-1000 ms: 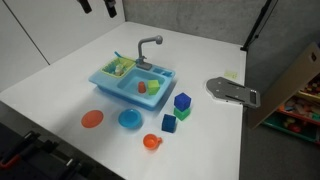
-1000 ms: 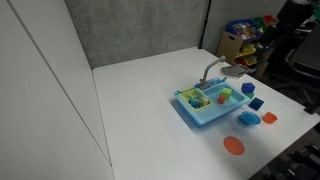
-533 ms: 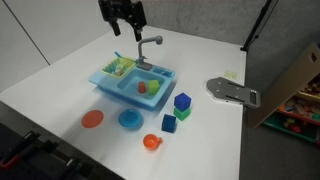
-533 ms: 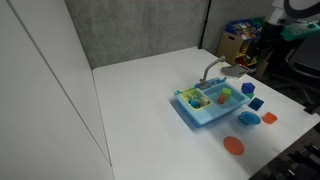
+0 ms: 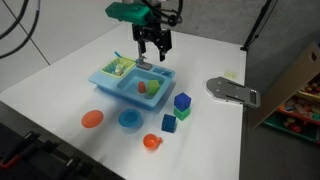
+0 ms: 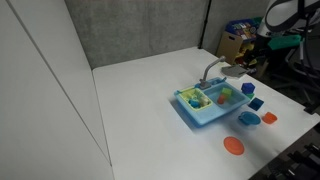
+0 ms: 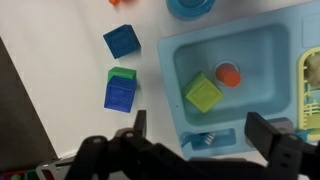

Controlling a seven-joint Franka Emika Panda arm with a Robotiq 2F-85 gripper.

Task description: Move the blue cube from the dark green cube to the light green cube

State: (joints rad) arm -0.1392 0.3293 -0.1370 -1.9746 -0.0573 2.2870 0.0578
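Observation:
The blue cube (image 7: pixel 120 96) sits on the dark green cube (image 7: pixel 123 74) on the white table, left of the toy sink in the wrist view. The stack also shows in an exterior view, blue cube (image 5: pixel 182 101) over dark green cube (image 5: pixel 185 114). The light green cube (image 7: pixel 203 92) lies inside the sink basin (image 7: pixel 262 60), and shows in an exterior view (image 5: pixel 141 87). My gripper (image 7: pixel 203 135) is open and empty. It hangs above the sink's back edge (image 5: pixel 153 46), apart from the cubes.
A lighter blue cube (image 7: pixel 122 41) stands alone near the stack (image 5: pixel 169 124). An orange cylinder (image 7: pixel 229 75) lies in the basin. A grey faucet (image 5: pixel 146 44), orange plate (image 5: pixel 92 119), blue bowl (image 5: pixel 129 120), orange cup (image 5: pixel 151 142) and grey metal piece (image 5: pixel 232 91) are around.
The arm has come into view from the top and moved down and right, to above the sink by the faucet. The cubes have not moved.

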